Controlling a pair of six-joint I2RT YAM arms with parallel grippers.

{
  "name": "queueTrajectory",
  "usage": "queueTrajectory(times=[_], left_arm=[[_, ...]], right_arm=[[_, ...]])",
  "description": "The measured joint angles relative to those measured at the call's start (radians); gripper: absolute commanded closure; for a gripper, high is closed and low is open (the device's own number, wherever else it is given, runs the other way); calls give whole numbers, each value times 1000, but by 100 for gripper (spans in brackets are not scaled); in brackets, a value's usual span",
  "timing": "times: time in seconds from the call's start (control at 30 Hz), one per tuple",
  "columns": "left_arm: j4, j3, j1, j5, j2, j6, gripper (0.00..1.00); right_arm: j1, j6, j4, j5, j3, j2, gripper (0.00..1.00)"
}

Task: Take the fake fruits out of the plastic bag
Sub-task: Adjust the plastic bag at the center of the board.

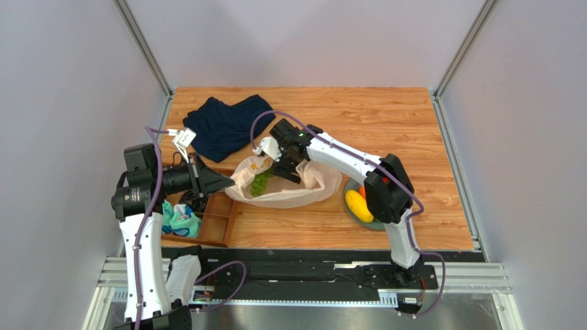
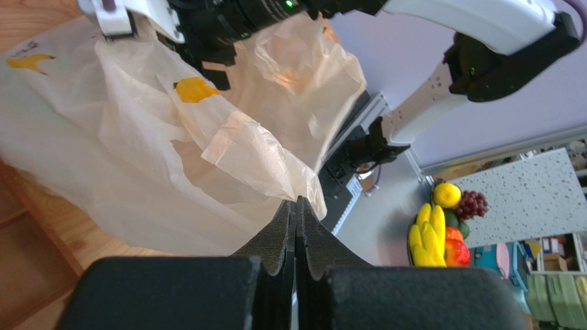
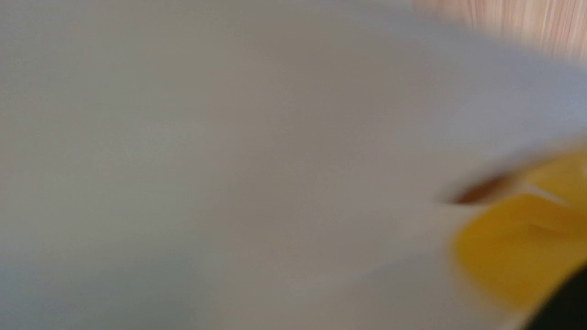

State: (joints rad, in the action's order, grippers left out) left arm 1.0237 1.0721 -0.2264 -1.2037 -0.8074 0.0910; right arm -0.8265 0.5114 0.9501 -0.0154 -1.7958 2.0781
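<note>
Film of the bag (image 2: pixel 138 158) is clamped in the closed left end effector (image 2: pixel 297 206). The bag is held up open, grapes (image 1: pixel 260 183) inside it. The right end effector (image 1: pixel 286 165) is placed there, width not discernible; film could be snagged with the grapes.
</note>
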Motion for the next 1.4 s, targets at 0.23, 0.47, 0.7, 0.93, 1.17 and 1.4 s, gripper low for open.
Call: queueTrajectory(times=[0.23,0.47,0.7,0.93,1.17,1.4], left_arm=[[202,102,4,-98,47,-122,100],[264,-20,10,-55,151,-145,100],[97,-232,10,126,54,39,100],[-79,-312,34,145,52,114,100],[-132,-324,45,78,102,137,100],[-146,-324,48,51,118,146,100]], right_arm=[[79,-75,46,-8,337,-307,27],[8,-103,103,51,395,-437,28],[2,-146,61,74,265,-230,25],[-38,-213,21,61,247,-196,11],[-50,-257,-47,-14,252,-146,3],[-50,-264,-63,-68,259,-40,35]])
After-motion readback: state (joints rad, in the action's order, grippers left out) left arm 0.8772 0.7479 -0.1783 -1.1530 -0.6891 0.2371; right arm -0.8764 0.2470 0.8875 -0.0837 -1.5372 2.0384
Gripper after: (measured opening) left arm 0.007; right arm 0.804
